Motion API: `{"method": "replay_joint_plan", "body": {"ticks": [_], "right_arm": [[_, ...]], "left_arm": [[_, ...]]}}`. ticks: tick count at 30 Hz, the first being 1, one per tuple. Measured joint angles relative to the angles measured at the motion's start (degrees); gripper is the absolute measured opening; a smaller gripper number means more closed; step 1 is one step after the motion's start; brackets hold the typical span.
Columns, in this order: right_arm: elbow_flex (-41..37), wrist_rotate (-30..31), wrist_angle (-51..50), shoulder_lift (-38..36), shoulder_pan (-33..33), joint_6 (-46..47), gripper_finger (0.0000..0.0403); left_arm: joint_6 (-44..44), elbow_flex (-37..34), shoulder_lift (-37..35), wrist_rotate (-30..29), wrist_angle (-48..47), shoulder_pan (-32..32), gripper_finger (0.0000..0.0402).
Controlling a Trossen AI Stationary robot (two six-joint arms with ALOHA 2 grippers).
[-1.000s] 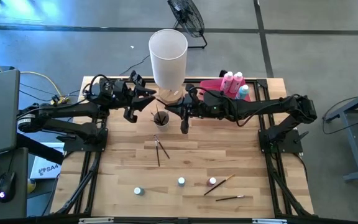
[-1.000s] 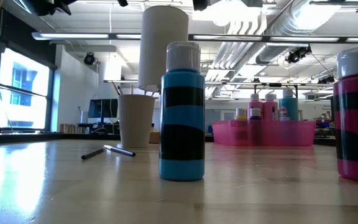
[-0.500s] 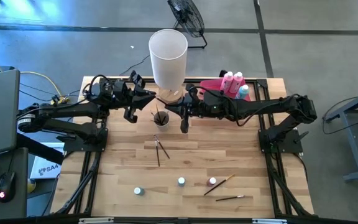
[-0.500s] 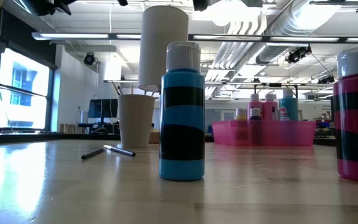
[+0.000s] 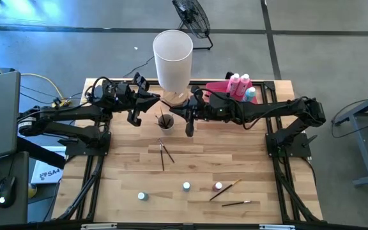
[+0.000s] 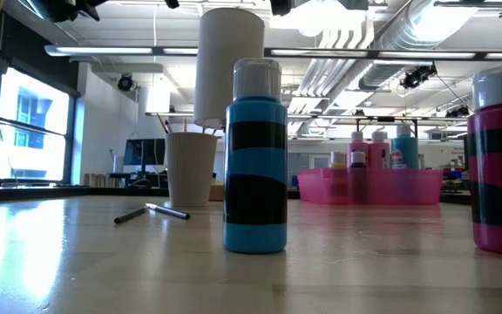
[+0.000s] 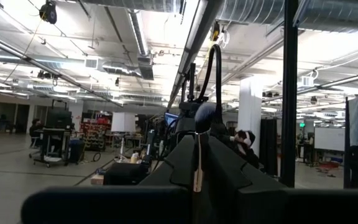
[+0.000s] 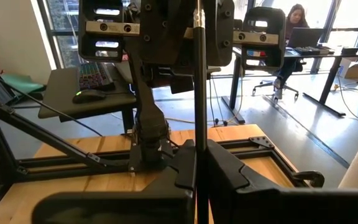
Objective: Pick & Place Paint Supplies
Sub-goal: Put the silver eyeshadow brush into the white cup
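Observation:
My left gripper (image 5: 156, 99) and right gripper (image 5: 173, 112) meet tip to tip, raised over the paper cup (image 5: 165, 121) that has brushes standing in it. Each is shut on a thin paintbrush piece. The left has a tan stick (image 7: 197, 163) and the right a dark handle (image 8: 197, 93). Whether these are one brush I cannot tell. Loose brushes (image 5: 165, 153) lie on the table. Three small bottles (image 5: 186, 186) stand near the front edge, and the low view shows a teal one (image 6: 255, 157) and a pink one (image 6: 501, 166). My left gripper pinches the thin tan stick (image 7: 197, 174) between its two fingers, at their free ends. The stick stands across the fingers, clear of the table. My right gripper pinches the dark handle (image 8: 197, 134) between its two fingers, coming level from the table's right. The brush stands upright across the fingers and rises well above them, clear of the table.
A tall white cylinder (image 5: 173, 57) stands just behind the cup, at the far edge. At the far right, a pink tray (image 5: 217, 85) holds several bottles. Two more brushes (image 5: 224, 190) lie at the front right. Bare wood lies in the table's middle.

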Motion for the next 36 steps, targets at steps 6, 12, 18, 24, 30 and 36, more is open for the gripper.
{"method": "replay_joint_plan", "body": {"ticks": [6,12,18,24,30,36], "right_arm": [[0.01,-0.23,0.42,0.00,0.03,-0.45,0.0064],[0.01,-0.27,0.11,-0.56,0.07,0.05,0.0148],[0.08,-0.17,-4.23,-3.97,0.07,-0.38,0.0215],[0.10,0.08,-11.46,-9.18,0.07,-0.51,0.0227],[0.10,3.18,-16.79,-14.49,0.07,0.10,0.0217],[0.10,3.19,-19.47,-18.59,0.07,0.14,0.0202]], "left_arm": [[-0.42,0.00,-0.02,-1.07,-0.17,0.07,0.0019],[0.13,0.00,-0.24,-2.11,-1.99,0.09,0.0018],[1.32,-0.04,-3.20,-3.18,-5.97,0.11,0.0018],[3.01,-0.04,-8.69,-6.09,-13.79,0.13,0.0017],[0.90,-0.04,-13.43,-6.60,-21.16,0.09,0.0017],[-3.47,-0.04,-17.82,-8.10,-30.64,0.09,0.0017]]}}
